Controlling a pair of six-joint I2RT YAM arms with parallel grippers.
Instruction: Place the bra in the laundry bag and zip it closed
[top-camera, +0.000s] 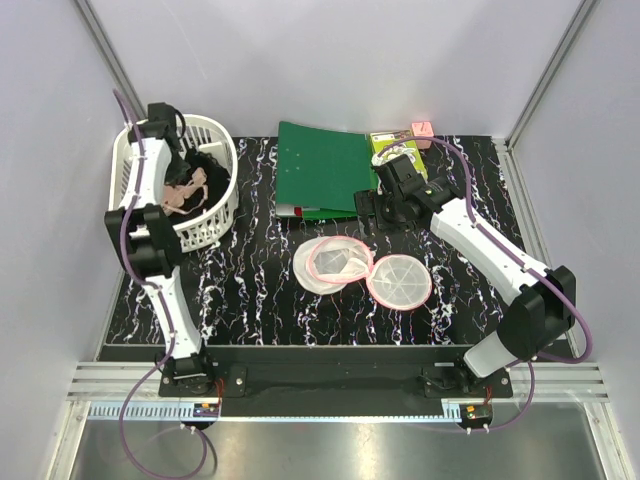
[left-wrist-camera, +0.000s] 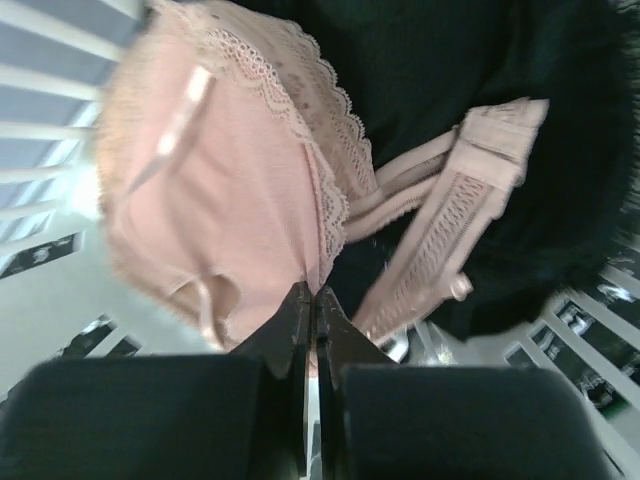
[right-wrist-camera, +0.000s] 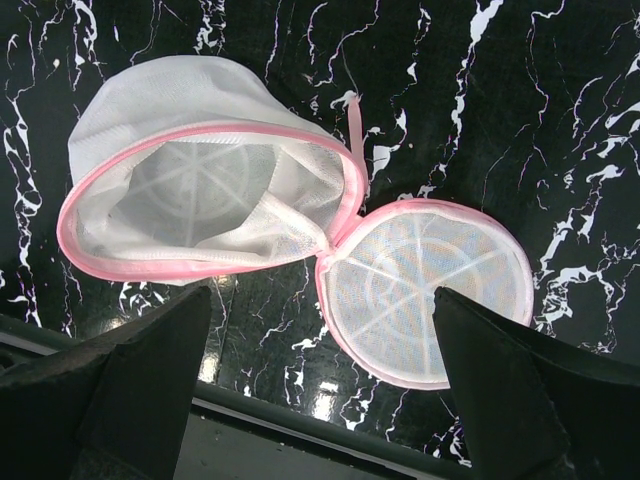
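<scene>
We should lift fast, the left claw (left-wrist-camera: 315, 300) clamped on the bra (left-wrist-camera: 220, 200) just ahead of it in the basket (top-camera: 222, 215), pulling its straps off the black clothes (left-wrist-camera: 450, 60), while the right claw (right-wrist-camera: 320, 370) stands apart above the laundry bag (right-wrist-camera: 200, 200).

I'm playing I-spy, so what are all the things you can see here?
table: one, black with white veins
basket: one, white, table's far left
clothes bundle: one, black, in the basket
bra: one, peach, on the clothes bundle
laundry bag: one, white mesh with pink trim, unzipped, mid-table
folder: one, green, far middle
box: one, yellow-green, far right
block: one, pink, beside the box
left gripper: one, black, shut on the bra
right gripper: one, black, open above the laundry bag
</scene>
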